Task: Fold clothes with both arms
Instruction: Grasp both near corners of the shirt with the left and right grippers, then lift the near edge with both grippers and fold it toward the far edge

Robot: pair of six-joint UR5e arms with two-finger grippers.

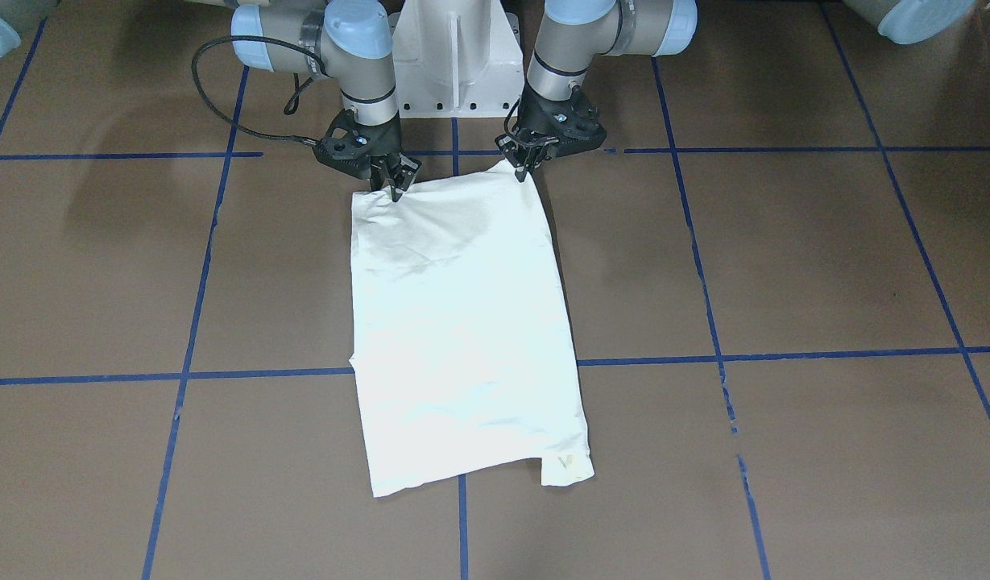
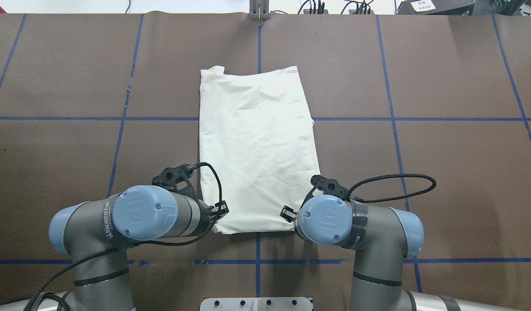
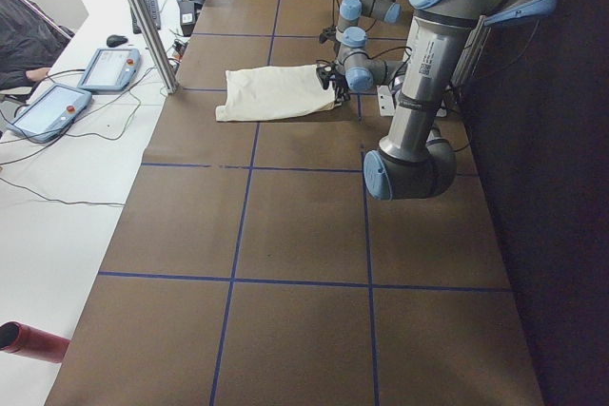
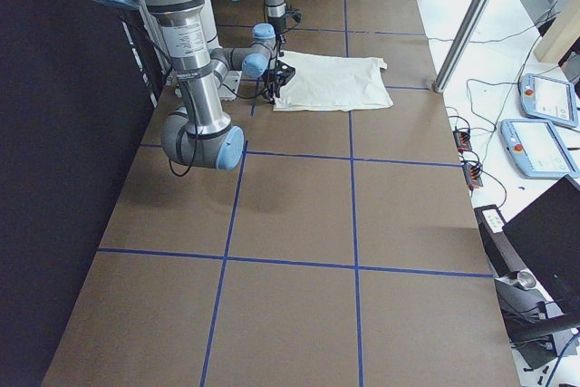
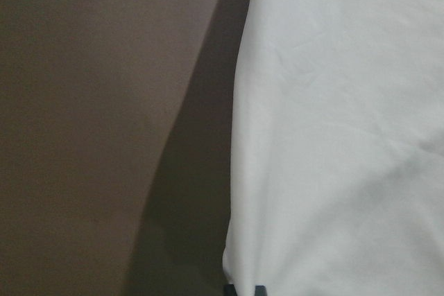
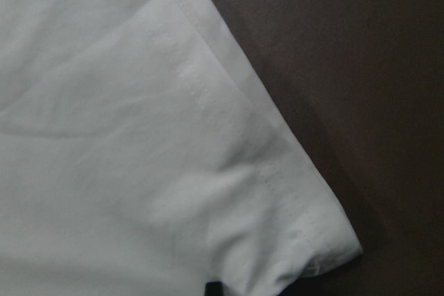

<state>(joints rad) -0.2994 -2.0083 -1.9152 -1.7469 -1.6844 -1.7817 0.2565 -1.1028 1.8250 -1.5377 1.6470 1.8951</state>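
— What are the grippers doing?
— The left gripper (image 1: 525, 167) is pinched on a corner of the shirt (image 1: 462, 322) at the end nearest the robot. That corner is lifted slightly off the table (image 1: 784, 258). The right gripper (image 1: 394, 187) is closing its fingers on the other corner of that end.
— And the arms?
— The left arm (image 1: 579, 40) and right arm (image 1: 358, 56) bend down on either side of the white pedestal (image 1: 454, 64).
— Where does the shirt lie?
— Mid-table, as a long narrow rectangle with the plain white side up, running away from the pedestal. It crosses a blue tape line (image 1: 784, 354). It's lightly creased, and a small flap sticks out at the far end on the robot's left.
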